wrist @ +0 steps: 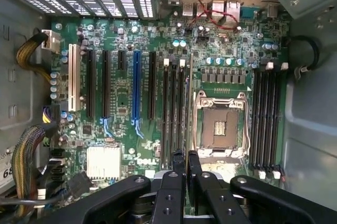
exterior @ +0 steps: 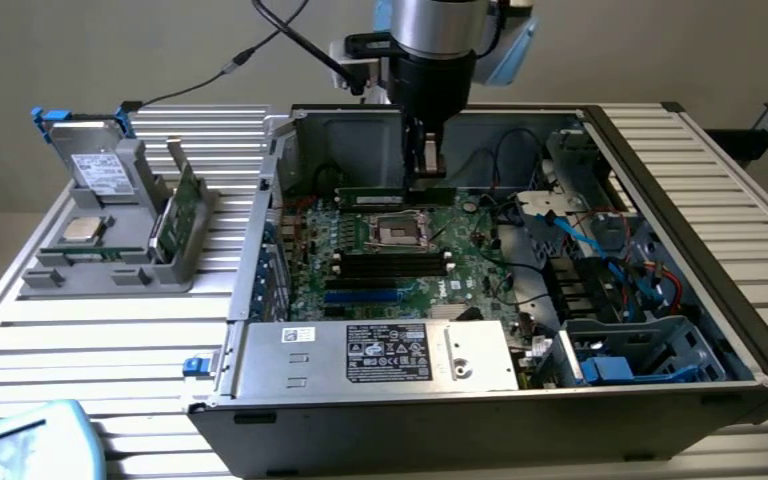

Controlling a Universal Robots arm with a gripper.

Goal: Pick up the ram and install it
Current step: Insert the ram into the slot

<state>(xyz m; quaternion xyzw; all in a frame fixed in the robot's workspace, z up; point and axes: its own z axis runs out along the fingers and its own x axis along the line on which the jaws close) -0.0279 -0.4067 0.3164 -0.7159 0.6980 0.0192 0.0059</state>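
Exterior view first: the ram (exterior: pixel 395 195) is off the table and inside the case (exterior: pixel 704 250), level and lying across the view. It is pinched at its top edge by the gripper (exterior: pixel 424 178), which is clamped on it with no more than the stick's thickness between the jaws. The ram hangs over the board (exterior: pixel 478 255), just behind the socket (exterior: pixel 395 230) as this camera sees it. Whether its lower edge touches anything I can't tell.

Over to the wrist view, where the two black fingers (wrist: pixel 171 192) sit almost together. They stand beside a bank of black slots (wrist: pixel 174 108), and the ram itself is hard to make out between them.

Further out, a grey supply box (exterior: pixel 371 355) hides the board's near edge. Cables (exterior: pixel 598 240) crowd the exterior view's right. Outside the case, on the exterior view's left, a grey tray (exterior: pixel 104 270) on the slatted table (exterior: pixel 91 340) holds a second stick (exterior: pixel 177 205) standing up and a silver chip (exterior: pixel 81 230). The arm (exterior: pixel 435 40) is cut off at the top.
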